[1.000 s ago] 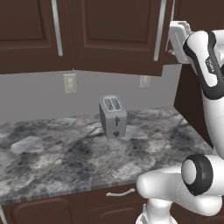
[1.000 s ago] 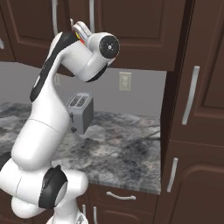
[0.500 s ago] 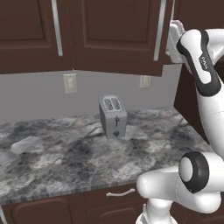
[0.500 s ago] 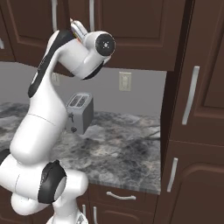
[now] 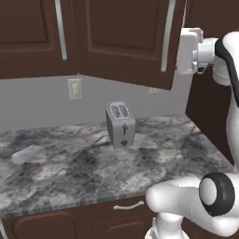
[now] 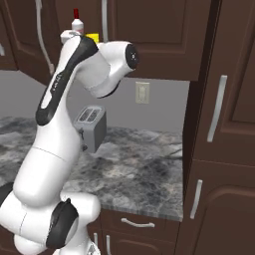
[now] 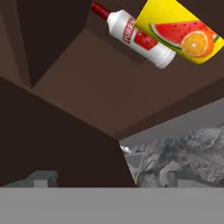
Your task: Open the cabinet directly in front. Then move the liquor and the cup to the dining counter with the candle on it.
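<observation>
Cabinet (image 5: pixel 126 42) door hangs swung open at upper centre of the left base view. Liquor (image 7: pixel 138 37) stands on the shelf at the hand view's top, cup (image 7: pixel 179 30) touching its right. Jaws stand wide apart, empty. Door opening continues; next, push the door wider open.

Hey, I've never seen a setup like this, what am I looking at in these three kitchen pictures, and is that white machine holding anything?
It is a rendered kitchen with a white robot arm on a driving base. Two pictures come from cameras behind the arm, left and right; the third looks out from its hand. A toaster stands on the marbled counter. The wall cabinet door is swung open. Inside, the hand view shows a liquor bottle with a red cap beside a yellow cup with a fruit picture. The fingers stand open and hold nothing.
</observation>
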